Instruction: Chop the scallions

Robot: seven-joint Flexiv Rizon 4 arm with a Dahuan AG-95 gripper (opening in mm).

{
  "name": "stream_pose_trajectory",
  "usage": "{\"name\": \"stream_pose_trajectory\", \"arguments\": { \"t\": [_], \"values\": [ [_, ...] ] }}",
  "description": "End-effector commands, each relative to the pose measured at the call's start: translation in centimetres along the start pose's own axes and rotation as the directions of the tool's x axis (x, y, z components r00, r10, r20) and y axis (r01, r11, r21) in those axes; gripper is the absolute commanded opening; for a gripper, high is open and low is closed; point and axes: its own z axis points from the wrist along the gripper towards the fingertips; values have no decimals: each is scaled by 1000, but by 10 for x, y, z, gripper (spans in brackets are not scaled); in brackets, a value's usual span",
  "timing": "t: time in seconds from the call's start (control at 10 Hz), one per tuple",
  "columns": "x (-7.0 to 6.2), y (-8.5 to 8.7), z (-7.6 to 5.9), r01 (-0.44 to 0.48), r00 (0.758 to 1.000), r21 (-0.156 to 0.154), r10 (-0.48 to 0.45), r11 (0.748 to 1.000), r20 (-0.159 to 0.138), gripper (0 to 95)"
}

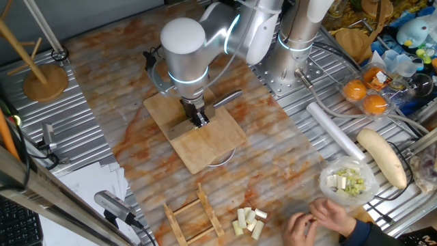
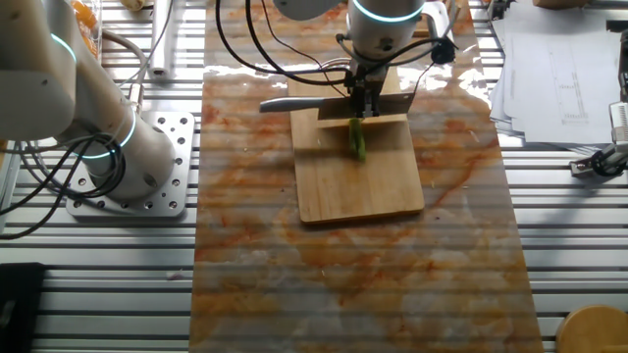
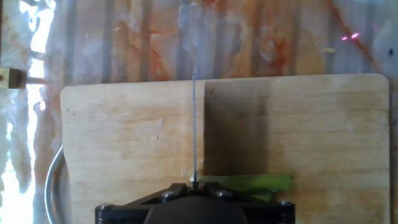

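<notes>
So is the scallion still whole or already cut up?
Whole, apparently: one green stalk of scallion lies flat on the cutting board under the knife.

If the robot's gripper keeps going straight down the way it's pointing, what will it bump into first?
Probably the scallion on the cutting board. The gripper holds a knife whose blade edge sits right over one end of the stalk, though how high above is hard to judge.

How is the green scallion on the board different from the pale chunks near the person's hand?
The scallion is bright green; the pale chunks are cream. The scallion is one long piece; the chunks are several short ones. The scallion lies on the cutting board; the chunks sit on the table.
</notes>
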Motion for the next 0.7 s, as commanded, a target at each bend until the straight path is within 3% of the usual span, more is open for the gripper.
{"name": "stream_pose_trajectory", "arguments": {
  "t": [0.1,0.7],
  "values": [
    [-3,-3,2,4,1000,2,-4,1000,-1,0],
    [-6,-5,1,2,1000,-8,-2,1000,-7,0]
  ]
}}
